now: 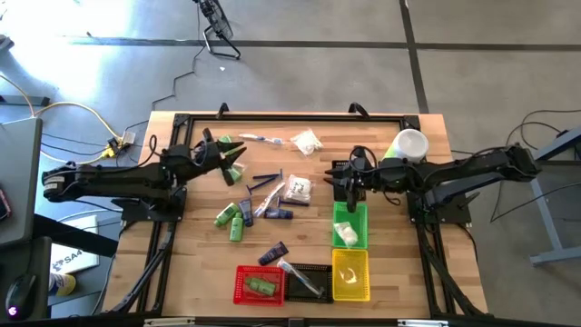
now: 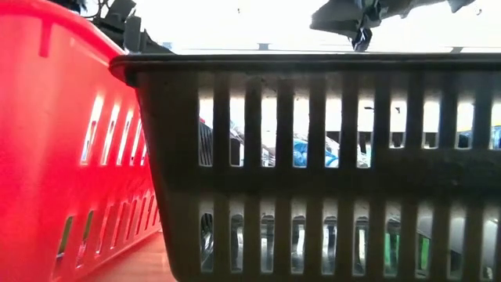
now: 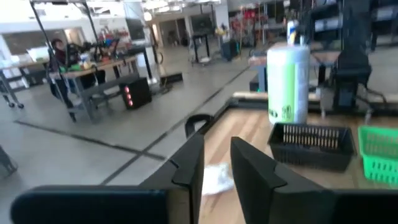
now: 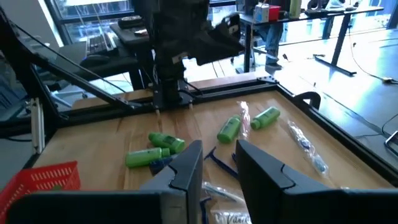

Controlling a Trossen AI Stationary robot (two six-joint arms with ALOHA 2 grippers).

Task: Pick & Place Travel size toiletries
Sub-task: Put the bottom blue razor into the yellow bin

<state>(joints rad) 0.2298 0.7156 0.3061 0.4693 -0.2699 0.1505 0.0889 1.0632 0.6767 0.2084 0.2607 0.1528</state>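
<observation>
While both arms reach in over the wooden table [image 1: 413, 272], the green basket [image 1: 360, 218] on the right arm's half serves as the anchor for everything else. The right gripper [image 1: 349, 188] hangs just over that basket's far end; the right wrist view shows its two dark fingers [image 4: 186, 165] a narrow gap apart, with nothing between them. The left gripper [image 1: 227, 160] sits well to the left-arm side of the green basket, beside two green bottles [image 1: 236, 151]; its fingers [image 3: 189, 171] are likewise only slightly parted and empty.

A yellow basket [image 1: 350, 289] touches the green basket's near end, then a black basket [image 1: 318, 271] and a red basket [image 1: 243, 277] follow in a row away from it, toward the left arm. A white and green canister stands just beyond the green basket, on the right-arm side.

The travel size toiletries [image 1: 272, 195] lie scattered between the green basket and the left gripper: more green bottles [image 1: 231, 221], a navy tube [image 1: 272, 253], white packets [image 1: 298, 189] and a wrapped toothbrush [image 1: 259, 138]. One white packet [image 1: 345, 234] lies inside the green basket itself.
</observation>
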